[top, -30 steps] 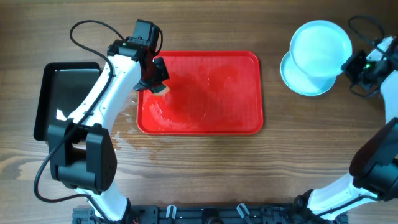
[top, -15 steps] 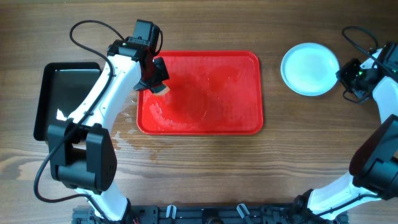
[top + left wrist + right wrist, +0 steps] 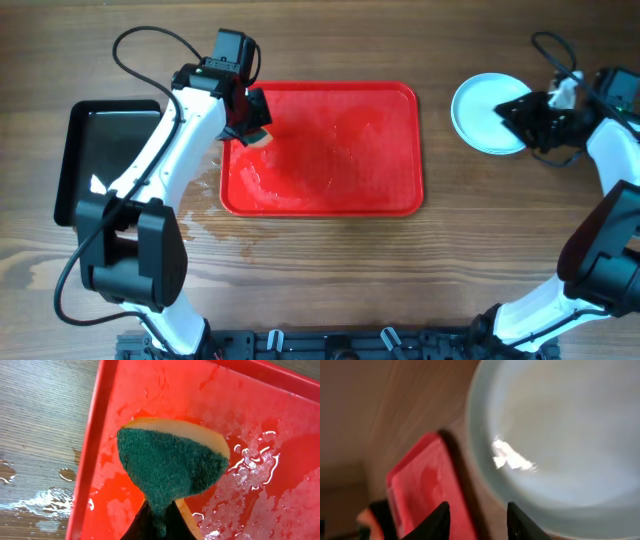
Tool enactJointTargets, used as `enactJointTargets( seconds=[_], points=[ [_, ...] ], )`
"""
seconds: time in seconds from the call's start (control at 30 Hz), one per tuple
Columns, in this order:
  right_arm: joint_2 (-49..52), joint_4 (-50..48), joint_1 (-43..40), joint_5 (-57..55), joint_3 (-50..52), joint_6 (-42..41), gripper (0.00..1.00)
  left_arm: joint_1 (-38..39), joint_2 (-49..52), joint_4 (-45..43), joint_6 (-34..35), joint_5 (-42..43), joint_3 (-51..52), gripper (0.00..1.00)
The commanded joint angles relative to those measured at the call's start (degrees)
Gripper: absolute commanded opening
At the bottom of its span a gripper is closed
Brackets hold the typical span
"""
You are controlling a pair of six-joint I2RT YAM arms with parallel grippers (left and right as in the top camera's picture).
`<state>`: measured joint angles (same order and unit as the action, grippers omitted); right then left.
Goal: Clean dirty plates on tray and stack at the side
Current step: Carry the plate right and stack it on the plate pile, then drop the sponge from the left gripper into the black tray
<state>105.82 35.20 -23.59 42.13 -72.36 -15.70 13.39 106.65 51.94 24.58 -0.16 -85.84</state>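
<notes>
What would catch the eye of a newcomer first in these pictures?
The big red tray in the middle of the table, wet and with no plates on it. At its far left corner the left gripper pinches a green-and-yellow sponge. To the right, a pale round plate lies on the wood.

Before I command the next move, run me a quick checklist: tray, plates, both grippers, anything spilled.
1. tray free of plates: ok, only a film of water on it.
2. plates set on the table to the right of the tray: ok. How many are stacked: cannot tell.
3. right gripper empty: ok, jaws apart with nothing between them, at the plates' edge.
4. left gripper holding the sponge: ok, shut on it above the tray's left end.
5. Table dry: not ok, water lies on the wood by the tray's left edge.
</notes>
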Motion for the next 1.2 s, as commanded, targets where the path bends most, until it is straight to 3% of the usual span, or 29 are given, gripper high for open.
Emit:
enactJointTargets(
  seconds=[0.0,0.17,0.53,0.73,0.93,1.0,1.03,1.07,1.1,1.17],
  points=[
    [-4.1,1.7,6.2,6.8,0.0,6.3,0.38,-4.2,-1.0,-0.3,-2.3,-3.0,-3.6,0.04],
    [-4.4,1.9,15.3,5.0,0.1,6.1,0.36,-11.7,-1.0,-0.2,-1.7,-3.9,-4.5,0.04],
    [-4.4,-1.0,34.8,-15.5,0.1,-2.8,0.37,-30.3,-0.9,0.0,3.1,-4.4,-0.9,0.04],
    [-4.4,-3.4,39.3,-15.6,0.1,-4.0,0.37,-36.7,-0.9,-6.3,10.6,-4.4,7.2,0.04],
    [-4.4,-2.8,39.5,-15.6,0.1,-4.0,0.38,-41.0,-0.9,-10.4,12.0,-4.3,12.8,0.08],
    [-4.4,-2.7,39.5,-15.6,0.1,-4.0,0.38,-41.5,-0.9,-10.1,12.1,-3.7,12.8,0.23],
    [-4.4,-2.8,39.5,-15.5,0.1,-4.0,0.40,-41.7,-0.9,-10.2,12.1,-3.0,12.8,0.48],
    [-4.4,-2.8,39.5,-15.1,0.1,-4.0,0.41,-41.8,-1.0,-10.2,12.1,-1.9,12.8,0.56],
    [-4.4,-2.8,39.5,-14.6,0.1,-4.0,0.42,-41.8,-1.0,-10.2,12.1,-0.7,12.7,0.61],
    [-4.4,-2.8,39.5,-13.8,0.1,-3.8,0.42,-41.8,-1.4,-10.2,11.9,1.4,12.6,0.60]
  ],
)
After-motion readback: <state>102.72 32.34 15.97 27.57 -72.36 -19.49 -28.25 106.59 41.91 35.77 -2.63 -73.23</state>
